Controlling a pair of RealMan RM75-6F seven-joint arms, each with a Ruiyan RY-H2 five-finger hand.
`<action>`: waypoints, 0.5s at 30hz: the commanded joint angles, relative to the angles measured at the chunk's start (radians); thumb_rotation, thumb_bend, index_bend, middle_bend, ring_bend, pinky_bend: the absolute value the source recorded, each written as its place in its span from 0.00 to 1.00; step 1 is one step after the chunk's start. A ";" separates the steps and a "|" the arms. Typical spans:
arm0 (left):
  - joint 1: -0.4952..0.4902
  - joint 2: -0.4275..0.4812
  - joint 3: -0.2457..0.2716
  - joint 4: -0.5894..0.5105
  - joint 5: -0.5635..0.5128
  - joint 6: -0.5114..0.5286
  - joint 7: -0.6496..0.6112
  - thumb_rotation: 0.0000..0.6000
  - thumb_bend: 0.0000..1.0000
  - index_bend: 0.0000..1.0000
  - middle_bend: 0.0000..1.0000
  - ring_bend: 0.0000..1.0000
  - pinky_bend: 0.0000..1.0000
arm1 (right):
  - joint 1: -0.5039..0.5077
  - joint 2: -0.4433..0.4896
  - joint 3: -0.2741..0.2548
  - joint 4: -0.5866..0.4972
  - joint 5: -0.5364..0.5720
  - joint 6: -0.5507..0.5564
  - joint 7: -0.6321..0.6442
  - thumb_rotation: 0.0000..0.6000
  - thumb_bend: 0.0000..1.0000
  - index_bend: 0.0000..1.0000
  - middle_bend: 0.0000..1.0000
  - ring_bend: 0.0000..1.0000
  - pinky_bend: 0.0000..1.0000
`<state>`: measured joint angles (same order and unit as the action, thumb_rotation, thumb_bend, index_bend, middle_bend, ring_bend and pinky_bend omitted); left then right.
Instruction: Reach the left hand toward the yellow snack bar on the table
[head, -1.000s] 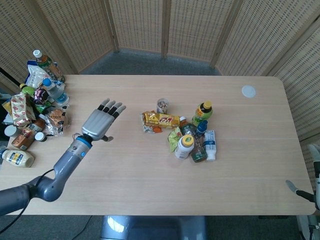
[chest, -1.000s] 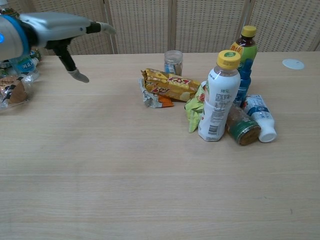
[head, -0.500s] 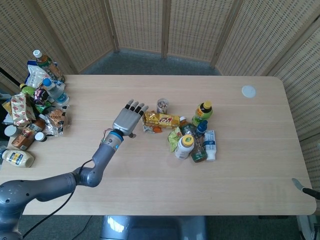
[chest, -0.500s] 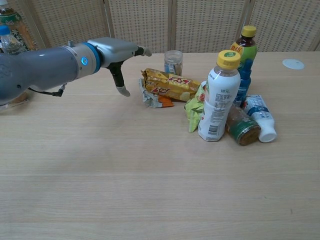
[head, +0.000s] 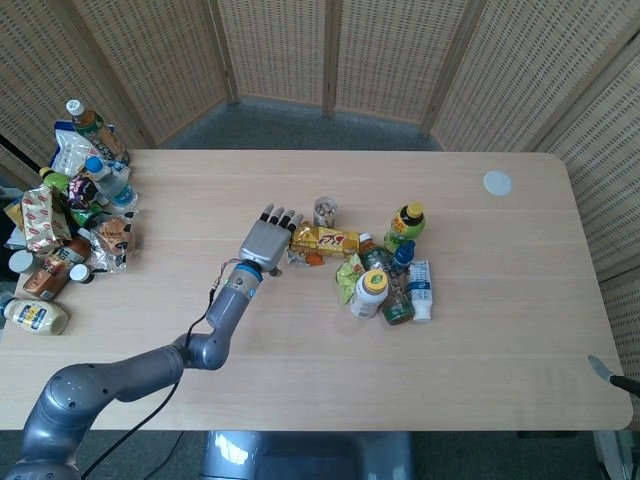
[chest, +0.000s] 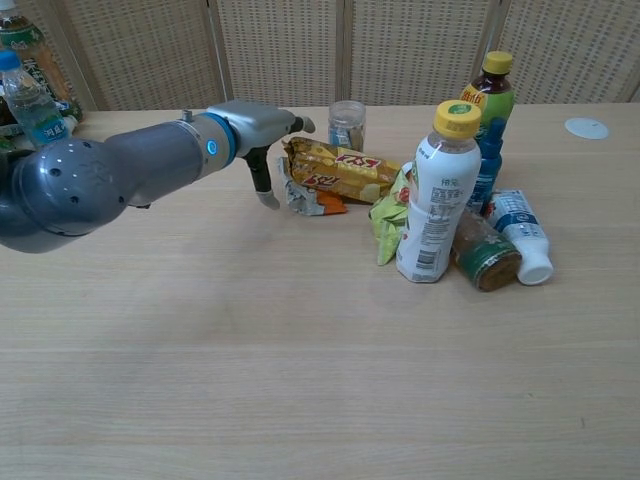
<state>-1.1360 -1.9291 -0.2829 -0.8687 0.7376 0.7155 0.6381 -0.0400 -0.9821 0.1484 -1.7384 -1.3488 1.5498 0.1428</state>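
The yellow snack bar (head: 325, 239) (chest: 337, 168) lies flat near the table's middle, red lettering on its wrapper, a crumpled silver and orange wrapper end at its left. My left hand (head: 265, 240) (chest: 262, 128) hovers right at the bar's left end, palm down, fingers stretched out and apart, thumb hanging down beside the wrapper. It holds nothing. Whether the fingers touch the bar cannot be told. A thin grey tip of my right hand (head: 608, 374) shows at the far right edge, off the table; its state is hidden.
Right of the bar stand a white yellow-capped bottle (chest: 437, 194), a green tea bottle (chest: 486, 112), a white-capped bottle lying down (chest: 520, 248) and a green packet (chest: 390, 222). A small glass jar (chest: 346, 124) stands behind the bar. Snacks and bottles (head: 70, 215) crowd the left edge.
My left arm has swept right across the table, from well left of the bar to its left end. The hand stayed spread the whole way.
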 joint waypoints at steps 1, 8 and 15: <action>-0.028 -0.047 -0.016 0.053 -0.007 -0.009 -0.010 1.00 0.00 0.07 0.00 0.00 0.00 | 0.000 0.003 0.002 0.003 0.004 -0.004 0.009 1.00 0.00 0.00 0.00 0.00 0.00; -0.068 -0.164 -0.023 0.214 0.046 0.069 -0.002 1.00 0.00 0.36 0.31 0.26 0.20 | 0.000 0.007 0.002 0.007 0.006 -0.010 0.027 1.00 0.00 0.00 0.00 0.00 0.00; -0.088 -0.242 -0.042 0.329 0.081 0.065 -0.016 1.00 0.00 0.61 0.58 0.50 0.43 | -0.001 0.008 0.000 0.004 0.001 -0.010 0.030 1.00 0.00 0.00 0.00 0.00 0.00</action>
<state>-1.2161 -2.1552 -0.3191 -0.5571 0.8052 0.7778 0.6281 -0.0405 -0.9742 0.1486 -1.7340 -1.3477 1.5401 0.1734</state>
